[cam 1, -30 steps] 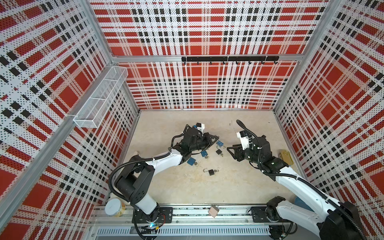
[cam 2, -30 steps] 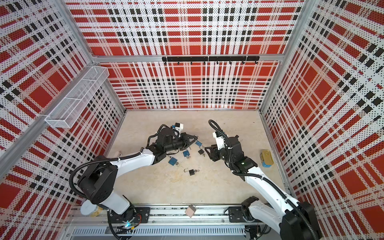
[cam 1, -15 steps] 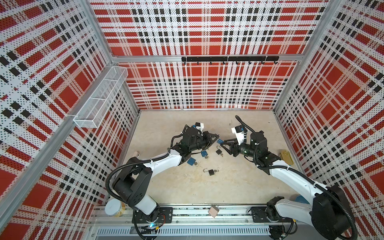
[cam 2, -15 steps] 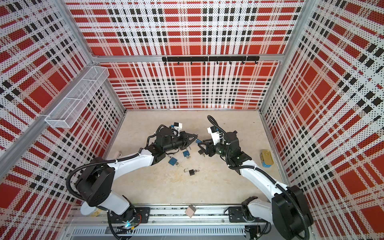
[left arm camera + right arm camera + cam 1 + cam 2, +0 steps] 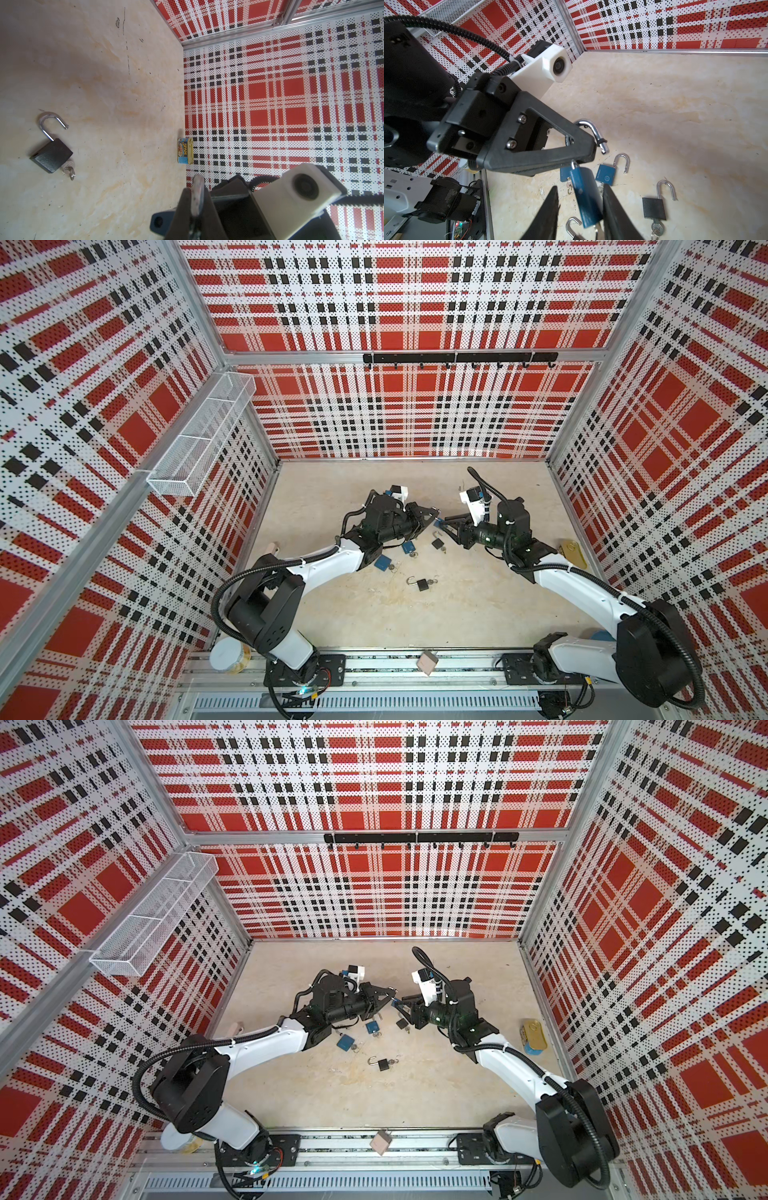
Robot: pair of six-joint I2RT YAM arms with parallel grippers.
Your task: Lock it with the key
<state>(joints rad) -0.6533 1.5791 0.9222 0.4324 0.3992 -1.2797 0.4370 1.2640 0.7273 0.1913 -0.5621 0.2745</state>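
The left claw (image 5: 586, 154) pinches a blue padlock (image 5: 588, 199) by its open shackle (image 5: 594, 131); the right claw (image 5: 580, 188), partly wide, straddles it, a gap showing.

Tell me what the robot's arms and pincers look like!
Both are white with chunky black joints: left arm, right arm. Ribbed black cables loop along them. The left pincer and right pincer have black, pointy, triangle-shaped fingers. A boxy white camera sits on each wrist.
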